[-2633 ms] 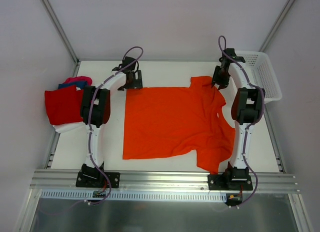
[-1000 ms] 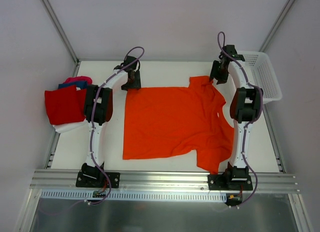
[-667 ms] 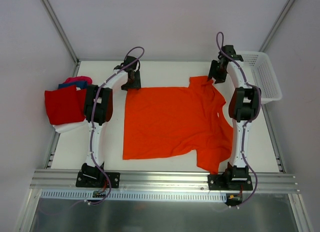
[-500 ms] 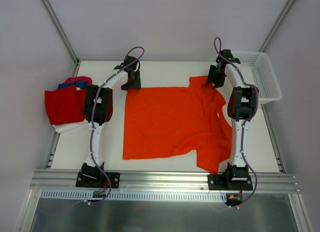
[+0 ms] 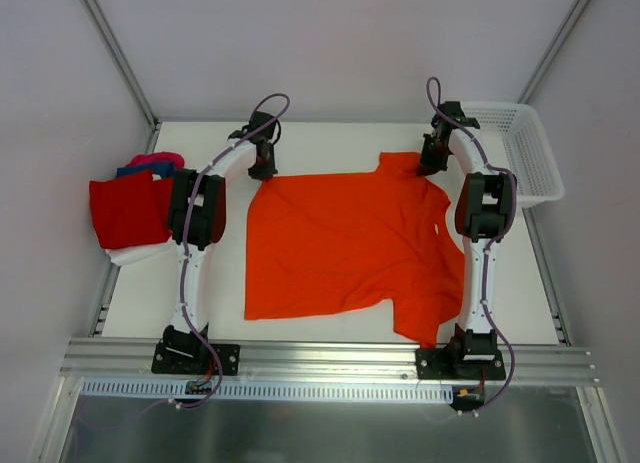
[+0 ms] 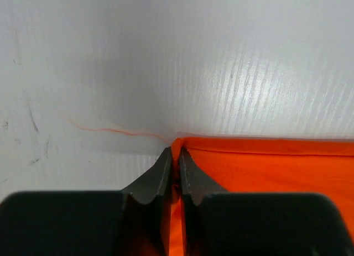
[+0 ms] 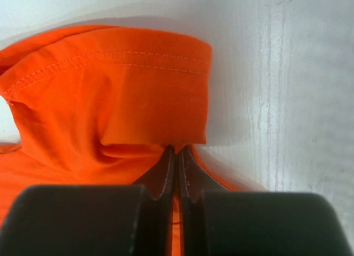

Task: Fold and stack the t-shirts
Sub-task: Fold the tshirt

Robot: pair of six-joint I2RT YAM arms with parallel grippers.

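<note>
A bright orange t-shirt [image 5: 345, 243] lies spread flat in the middle of the white table. My left gripper [image 5: 263, 170] is at the shirt's far left corner, shut on the orange hem [image 6: 260, 162] there, with cloth pinched between its fingers [image 6: 157, 176]. My right gripper [image 5: 430, 164] is at the far right, by the sleeve [image 7: 110, 95], shut on the orange cloth. A stack of folded t-shirts [image 5: 128, 211] with a red one on top, blue and pink behind and white beneath, sits at the table's left edge.
A white mesh basket [image 5: 525, 153] stands at the far right corner. Grey walls and metal frame posts surround the table [image 5: 330, 143]. A loose orange thread [image 6: 105, 130] trails from the shirt corner.
Both grippers went from open to shut on the shirt's far edge. The far left corner has been drawn slightly inward and the right gripper shifted a little left.
</note>
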